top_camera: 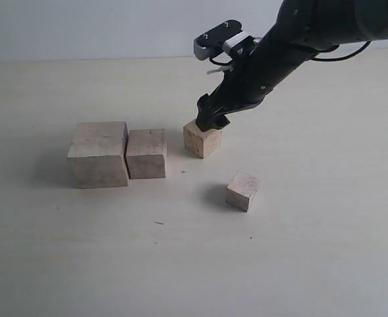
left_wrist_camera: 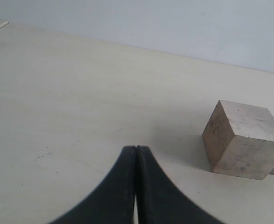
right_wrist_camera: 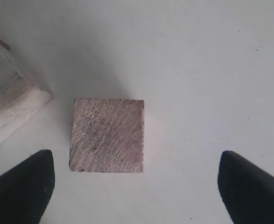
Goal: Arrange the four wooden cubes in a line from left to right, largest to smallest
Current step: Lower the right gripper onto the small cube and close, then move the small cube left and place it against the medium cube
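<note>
Four pale wooden cubes rest on the table. The largest cube [top_camera: 98,154] and the second-largest cube [top_camera: 146,153] stand side by side at the left, almost touching. To their right, across a gap, is the third cube [top_camera: 202,140] [right_wrist_camera: 107,134], turned slightly. The smallest cube [top_camera: 242,190] lies apart, nearer the front. My right gripper [top_camera: 212,121] [right_wrist_camera: 137,186] hovers open just over the third cube, which lies closer to one finger [right_wrist_camera: 22,186] than the other. My left gripper [left_wrist_camera: 136,148] is shut on nothing, well short of the largest cube [left_wrist_camera: 244,139].
The pale table [top_camera: 299,264] is bare apart from a few dark specks. The right arm [top_camera: 299,33] reaches in from the upper right. A corner of the second-largest cube [right_wrist_camera: 8,105] shows in the right wrist view.
</note>
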